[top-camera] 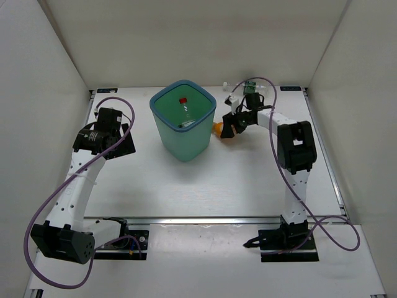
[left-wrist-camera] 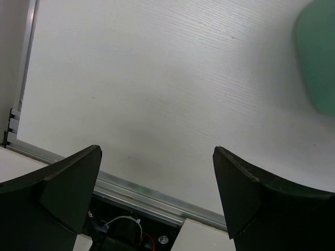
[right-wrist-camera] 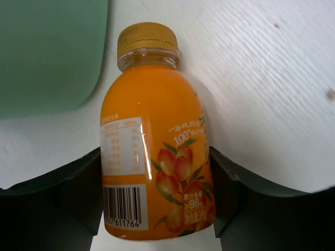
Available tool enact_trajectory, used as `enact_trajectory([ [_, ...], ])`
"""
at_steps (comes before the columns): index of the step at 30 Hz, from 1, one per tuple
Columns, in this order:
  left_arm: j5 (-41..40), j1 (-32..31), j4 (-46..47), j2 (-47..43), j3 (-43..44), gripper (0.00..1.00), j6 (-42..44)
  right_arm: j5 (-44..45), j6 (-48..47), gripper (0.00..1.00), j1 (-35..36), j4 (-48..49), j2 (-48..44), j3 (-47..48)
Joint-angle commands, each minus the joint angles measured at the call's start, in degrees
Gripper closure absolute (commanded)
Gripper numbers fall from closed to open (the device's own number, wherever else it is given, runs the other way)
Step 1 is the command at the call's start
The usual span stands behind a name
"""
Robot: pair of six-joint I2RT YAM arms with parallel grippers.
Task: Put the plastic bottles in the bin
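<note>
The teal bin (top-camera: 162, 133) with a blue rim stands at the back middle of the table. A clear bottle with a red cap (top-camera: 183, 102) lies inside it. My right gripper (top-camera: 227, 126) is just right of the bin, shut on a short orange bottle (top-camera: 218, 129). In the right wrist view the fingers press both sides of the orange bottle (right-wrist-camera: 152, 157), which lies on the table with its cap toward the bin wall (right-wrist-camera: 47, 52). A clear bottle with a green label (top-camera: 250, 88) lies behind the right arm. My left gripper (top-camera: 119, 135) is open and empty left of the bin.
White walls close in the table on three sides. An aluminium rail (left-wrist-camera: 157, 196) runs along the near edge in the left wrist view, where the bin's corner (left-wrist-camera: 319, 52) shows at the upper right. Purple cables loop beside both arms.
</note>
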Motion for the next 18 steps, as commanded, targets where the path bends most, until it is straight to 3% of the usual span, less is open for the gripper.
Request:
enact_trajectory([
  [1,0.9,0.1,1.7,-1.2,1.8,0.01,1.3,-3.2,4.5,0.65,-2.1,7.7,-9.9,-4.6],
  [5,2.1,-0.5,2.6,-2.1,1.5,0.01,1.6,-1.4,7.5,0.64,-4.0,8.5,-19.3,-8.2],
  [10,3.1,0.2,4.7,-2.7,0.8,0.01,1.7,7.6,11.5,0.72,-4.5,3.5,-28.0,-1.3],
  [18,5.0,0.5,6.8,-2.6,1.4,0.02,1.7,10.3,12.6,0.72,11.6,0.1,-29.6,9.5],
])
